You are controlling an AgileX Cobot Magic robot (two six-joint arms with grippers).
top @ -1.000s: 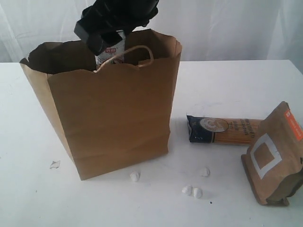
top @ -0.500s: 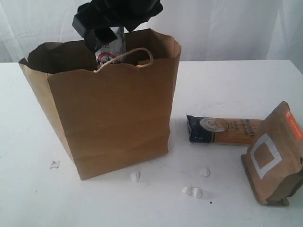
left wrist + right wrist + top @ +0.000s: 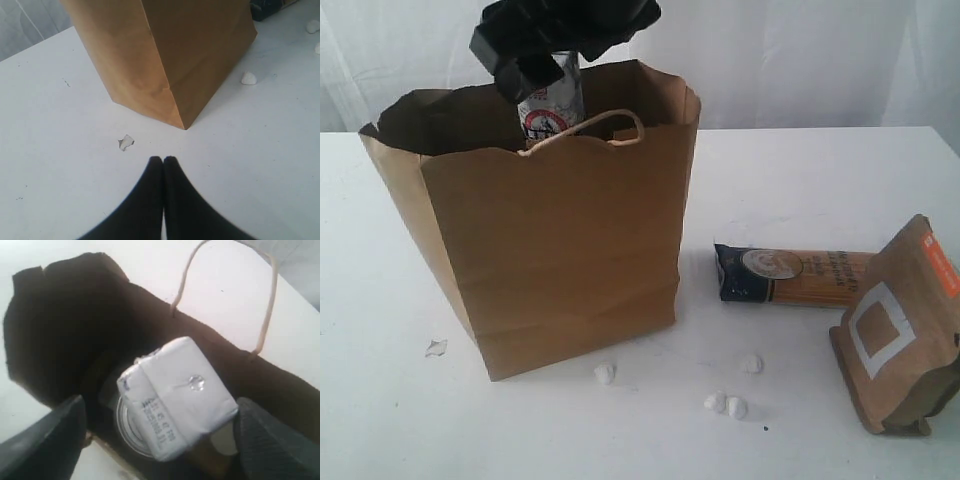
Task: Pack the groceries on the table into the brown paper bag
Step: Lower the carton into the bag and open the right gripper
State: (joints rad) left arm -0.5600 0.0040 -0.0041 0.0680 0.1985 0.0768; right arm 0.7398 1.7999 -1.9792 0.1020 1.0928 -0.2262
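The brown paper bag (image 3: 560, 240) stands open on the white table (image 3: 800, 180). My right gripper (image 3: 545, 65) hangs over its mouth, open, its fingers (image 3: 45, 440) standing wide on either side of the small white-blue carton (image 3: 175, 395). The carton (image 3: 552, 105) sticks up above the bag's rim, over the pull-tab can (image 3: 127, 430) inside. The dark-blue spaghetti packet (image 3: 790, 277) and the brown pouch (image 3: 900, 330) with its orange label are on the table right of the bag. My left gripper (image 3: 163, 160) is shut and empty, well above the table, clear of the bag.
Small white crumbs (image 3: 605, 373) (image 3: 725, 404) (image 3: 752, 363) lie in front of the bag. A torn paper scrap (image 3: 436, 348) (image 3: 126, 142) lies by its left corner. The bag's loop handle (image 3: 610, 120) arches over the near rim.
The right gripper has risen a little over the bag and its jaws stand wider. More of the carton shows above the rim. The left gripper has not moved.
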